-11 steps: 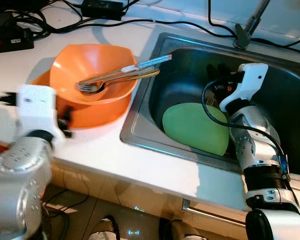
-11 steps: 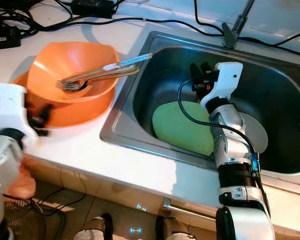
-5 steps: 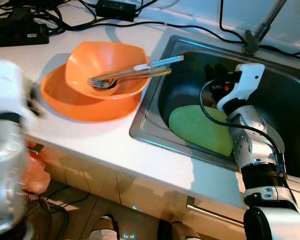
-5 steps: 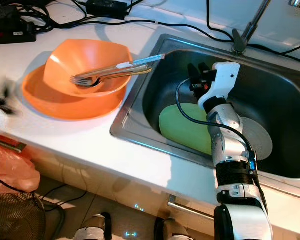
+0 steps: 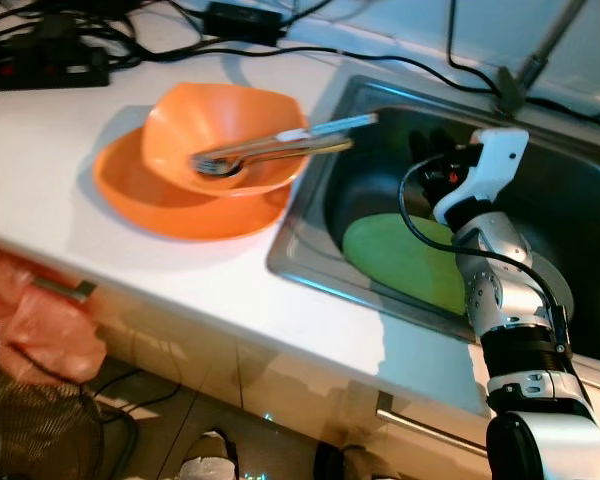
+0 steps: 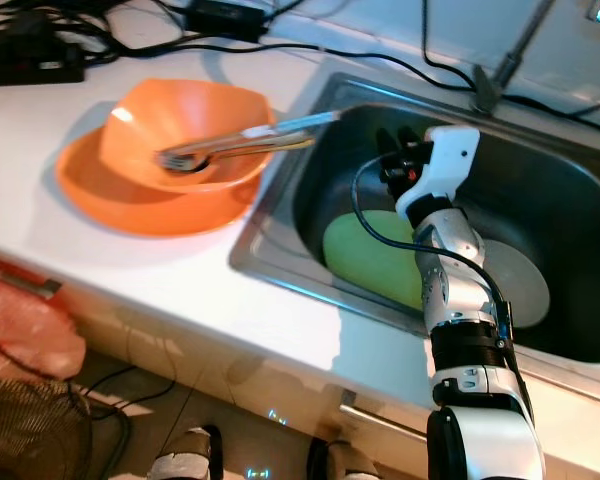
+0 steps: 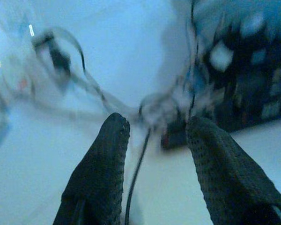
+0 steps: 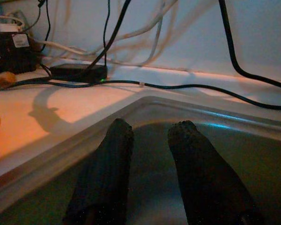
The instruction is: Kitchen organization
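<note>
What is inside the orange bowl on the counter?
In the orange bowl lie metal utensils, a fork among them, handles pointing toward the sink. The bowl sits on an orange plate, hiding the plate's centre.

Orange plate (image 5: 150,195) on white counter (image 5: 40,130)

In the upper left of the head views an orange bowl (image 5: 220,135) sits inside a wider orange plate (image 5: 150,195) on the white worktop (image 5: 40,130), with metal cutlery (image 5: 280,145) lying in the bowl and reaching over its rim toward the steel sink (image 5: 310,240) at the upper right. A green oval plate (image 5: 400,260) lies in the sink, left of the right gripper (image 5: 432,150), which hangs above the basin in front of the tap (image 5: 525,70). Black cables (image 5: 180,35) run along the worktop's back edge across the top of the frame, and a pinkish plastic bag (image 5: 35,320) hangs below the worktop's front edge at lower left.
</note>
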`<state>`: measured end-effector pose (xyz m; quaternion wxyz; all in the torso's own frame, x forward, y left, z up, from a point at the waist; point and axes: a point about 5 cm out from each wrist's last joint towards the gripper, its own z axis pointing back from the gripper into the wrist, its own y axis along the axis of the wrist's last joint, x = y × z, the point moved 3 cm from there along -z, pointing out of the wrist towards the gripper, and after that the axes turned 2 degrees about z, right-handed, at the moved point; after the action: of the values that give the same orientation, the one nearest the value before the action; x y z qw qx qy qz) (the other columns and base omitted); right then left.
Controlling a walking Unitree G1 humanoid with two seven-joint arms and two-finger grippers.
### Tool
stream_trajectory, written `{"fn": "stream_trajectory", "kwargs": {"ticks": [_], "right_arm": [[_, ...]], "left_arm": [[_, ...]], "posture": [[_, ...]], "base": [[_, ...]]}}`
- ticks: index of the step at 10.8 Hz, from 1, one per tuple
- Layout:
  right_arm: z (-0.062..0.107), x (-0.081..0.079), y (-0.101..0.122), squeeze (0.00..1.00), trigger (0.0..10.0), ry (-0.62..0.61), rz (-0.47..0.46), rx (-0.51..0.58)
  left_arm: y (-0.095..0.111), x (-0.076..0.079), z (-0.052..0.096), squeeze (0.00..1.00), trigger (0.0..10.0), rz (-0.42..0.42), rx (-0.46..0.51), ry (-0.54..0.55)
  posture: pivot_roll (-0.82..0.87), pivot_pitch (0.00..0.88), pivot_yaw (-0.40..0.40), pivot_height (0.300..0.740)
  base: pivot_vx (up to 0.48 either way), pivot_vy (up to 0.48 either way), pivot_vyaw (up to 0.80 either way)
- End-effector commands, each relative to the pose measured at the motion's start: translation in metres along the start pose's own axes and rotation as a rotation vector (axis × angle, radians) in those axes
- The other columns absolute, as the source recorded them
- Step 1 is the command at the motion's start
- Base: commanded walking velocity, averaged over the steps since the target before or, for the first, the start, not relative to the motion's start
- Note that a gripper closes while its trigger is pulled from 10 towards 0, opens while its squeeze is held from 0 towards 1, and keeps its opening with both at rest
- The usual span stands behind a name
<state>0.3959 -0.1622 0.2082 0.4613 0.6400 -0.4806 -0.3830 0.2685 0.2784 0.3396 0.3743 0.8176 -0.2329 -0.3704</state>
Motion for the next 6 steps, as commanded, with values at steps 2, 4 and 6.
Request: {"fn": "stream_trajectory", "kwargs": {"ticks": [2, 4, 6], "right_arm": [[0.001, 0.008, 0.004, 0.0, 10.0, -0.027, 0.013, 0.021], [0.0, 0.009, 0.006, 0.0, 10.0, -0.04, 0.011, 0.034], [-0.001, 0.009, 0.005, 0.0, 10.0, -0.049, 0.006, 0.04]], "left_arm": [[0.032, 0.035, -0.001, 0.0, 10.0, 0.028, 0.187, -0.147], [0.059, 0.08, -0.002, 0.0, 10.0, 0.157, 0.292, -0.293], [0.08, 0.126, 0.003, 0.0, 10.0, 0.243, 0.351, -0.488]], "posture": [[0.17, 0.126, -0.084, 0.74], [0.16, 0.11, -0.075, 0.74], [0.14, 0.093, -0.059, 0.74]], "base": [[0.0, 0.0, 0.0], [0.0, 0.0, 0.0], [0.0, 0.0, 0.0]]}}
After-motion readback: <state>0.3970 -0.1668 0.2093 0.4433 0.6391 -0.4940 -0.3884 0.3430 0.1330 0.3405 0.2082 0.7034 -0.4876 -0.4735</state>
